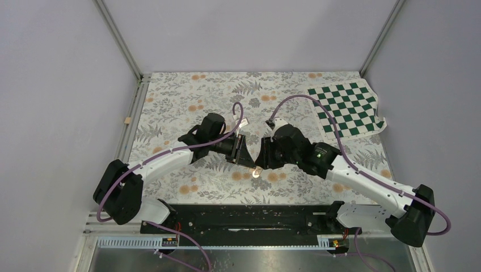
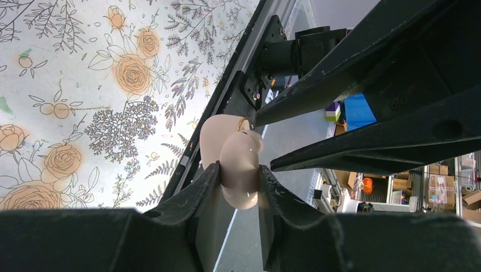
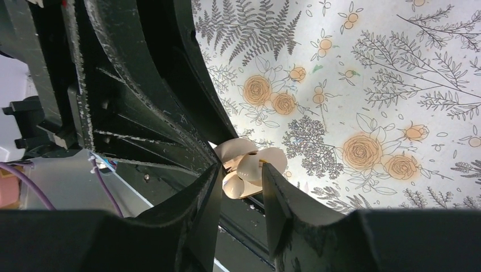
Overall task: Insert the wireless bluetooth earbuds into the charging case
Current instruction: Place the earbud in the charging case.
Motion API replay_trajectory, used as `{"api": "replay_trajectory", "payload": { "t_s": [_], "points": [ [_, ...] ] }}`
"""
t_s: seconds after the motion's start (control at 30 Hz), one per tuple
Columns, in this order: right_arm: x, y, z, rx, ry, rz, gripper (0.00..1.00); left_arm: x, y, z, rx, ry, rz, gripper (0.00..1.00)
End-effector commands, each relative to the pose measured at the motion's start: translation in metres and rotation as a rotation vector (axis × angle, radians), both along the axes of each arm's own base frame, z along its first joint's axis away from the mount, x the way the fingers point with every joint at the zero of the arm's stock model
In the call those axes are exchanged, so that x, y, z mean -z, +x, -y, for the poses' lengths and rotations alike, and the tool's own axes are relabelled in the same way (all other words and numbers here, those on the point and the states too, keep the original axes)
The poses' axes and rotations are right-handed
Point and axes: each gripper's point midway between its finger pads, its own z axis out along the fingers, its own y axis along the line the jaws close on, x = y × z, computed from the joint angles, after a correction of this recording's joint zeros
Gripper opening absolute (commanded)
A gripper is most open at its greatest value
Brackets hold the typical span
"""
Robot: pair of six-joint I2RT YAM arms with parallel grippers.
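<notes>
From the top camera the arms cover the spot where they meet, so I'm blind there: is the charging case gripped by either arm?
Observer: Yes. In the left wrist view the left gripper has its jaws clamped on the charging case from both sides.
Operator: Is the case open?
Observer: It appears so. The right wrist view shows it as two pale shells splayed apart.
Operator: And the right gripper?
Observer: The right gripper has its tips right at the case, with its jaws standing apart.
</notes>
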Motion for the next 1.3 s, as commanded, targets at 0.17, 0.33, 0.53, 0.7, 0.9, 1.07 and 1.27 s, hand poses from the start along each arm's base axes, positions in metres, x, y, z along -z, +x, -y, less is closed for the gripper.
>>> {"api": "replay_trajectory", "payload": {
  "t_s": [0.17, 0.33, 0.53, 0.7, 0.9, 1.07, 1.27],
  "points": [
    [-0.004, 0.004, 0.005, 0.004, -0.088, 0.05, 0.35, -0.022, 0.009, 0.007, 0.008, -0.054, 0.08, 0.0],
    [-0.005, 0.003, 0.005, 0.0, -0.091, 0.053, 0.31, -0.023, 0.009, 0.007, 0.008, -0.055, 0.082, 0.0],
    [-0.008, 0.0, 0.008, -0.056, -0.118, 0.08, 0.26, -0.023, 0.009, 0.007, 0.01, -0.055, 0.081, 0.0],
    [-0.006, -0.003, 0.012, -0.12, -0.153, 0.11, 0.29, -0.024, 0.009, 0.007, 0.011, -0.058, 0.084, 0.0],
    [-0.008, -0.002, 0.006, -0.166, -0.132, 0.153, 0.33, -0.024, 0.008, 0.007, 0.014, -0.059, 0.082, 0.0],
    [-0.01, -0.004, -0.004, -0.206, -0.106, 0.149, 0.37, -0.025, 0.008, 0.007, 0.016, -0.059, 0.081, 0.0],
    [-0.005, -0.004, -0.007, -0.246, -0.133, 0.16, 0.34, -0.026, 0.003, 0.007, 0.043, -0.067, 0.06, 0.0]
  ]
}}
